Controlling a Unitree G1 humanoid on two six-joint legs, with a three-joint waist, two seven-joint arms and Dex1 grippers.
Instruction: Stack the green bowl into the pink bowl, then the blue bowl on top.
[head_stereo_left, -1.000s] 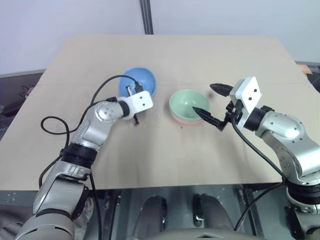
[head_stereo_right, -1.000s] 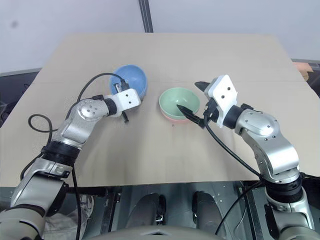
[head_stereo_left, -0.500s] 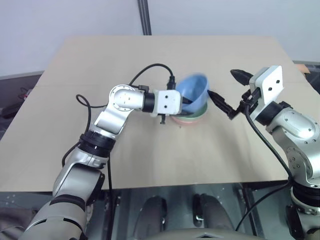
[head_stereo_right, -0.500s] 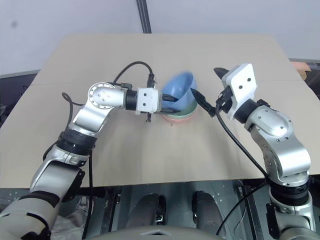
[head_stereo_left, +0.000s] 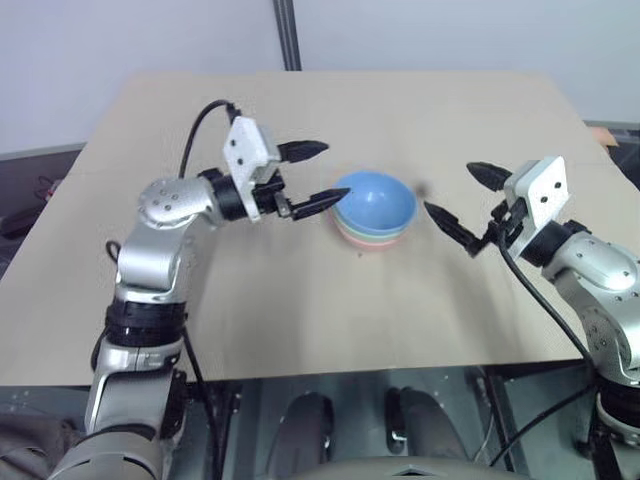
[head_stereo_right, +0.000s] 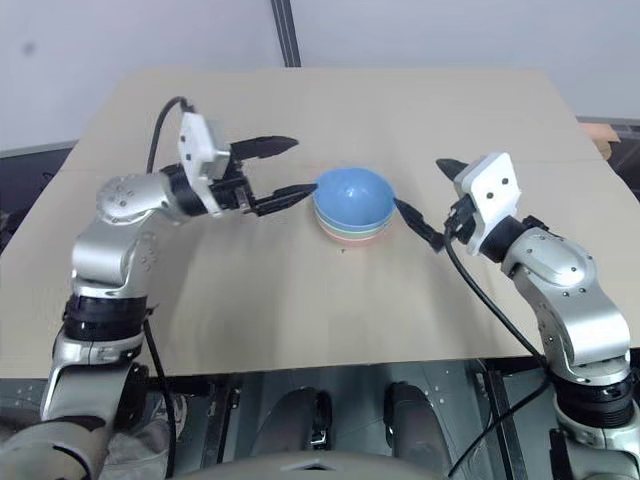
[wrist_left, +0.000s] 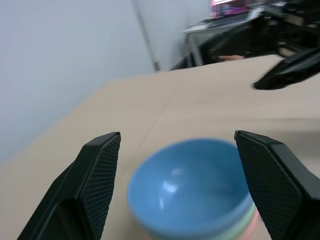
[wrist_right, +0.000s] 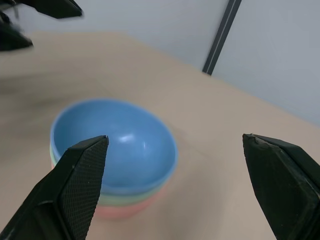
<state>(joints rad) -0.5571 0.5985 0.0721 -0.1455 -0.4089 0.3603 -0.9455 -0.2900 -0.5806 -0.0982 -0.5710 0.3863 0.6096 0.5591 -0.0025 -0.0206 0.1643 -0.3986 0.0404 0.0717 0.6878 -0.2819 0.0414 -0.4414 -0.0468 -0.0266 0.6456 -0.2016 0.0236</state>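
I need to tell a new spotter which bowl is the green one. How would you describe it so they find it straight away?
On the tan table, look at the stack of three bowls between the left hand and the right hand. The green bowl is the middle one, showing as a thin mint band under the blue bowl and above the pink bowl.

Bowl stack (head_stereo_left: 374, 212) mid-table (head_stereo_left: 300, 300) — tools flanking.

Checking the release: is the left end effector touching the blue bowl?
Apart. In the left wrist view, the open left end effector stands back from the blue bowl, with bare table between the left finger and the rim.
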